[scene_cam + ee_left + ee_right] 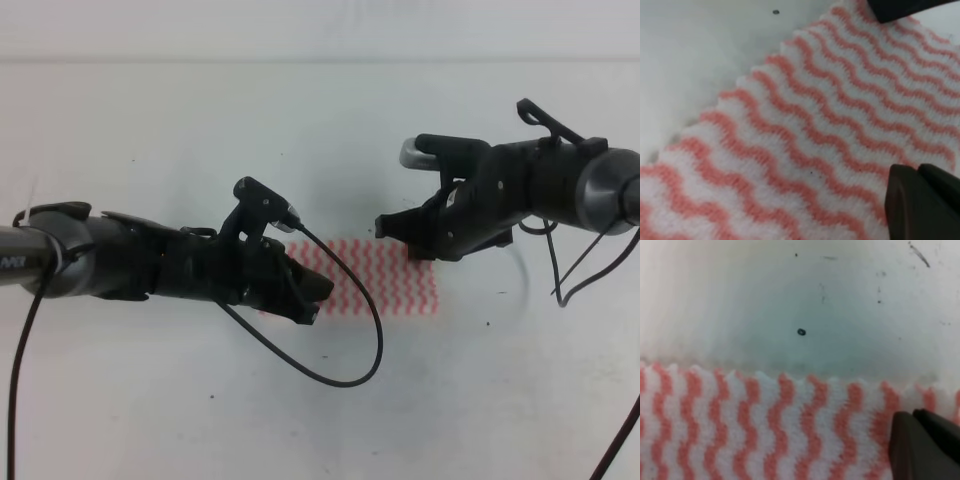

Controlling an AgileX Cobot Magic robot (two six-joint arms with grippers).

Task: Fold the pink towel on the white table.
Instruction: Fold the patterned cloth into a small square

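Observation:
The pink towel lies flat on the white table, near the middle. My left gripper hovers low over the towel's left part and hides it. In the left wrist view the towel fills most of the picture, and the left gripper is open, one dark finger at the bottom right and the other at the top right. My right gripper hangs over the towel's far right edge. The right wrist view shows that scalloped edge and one dark finger, set wide as if open.
A black cable loops from the left arm down onto the table in front of the towel. Another cable hangs from the right arm at the right edge. Small dark specks dot the tabletop.

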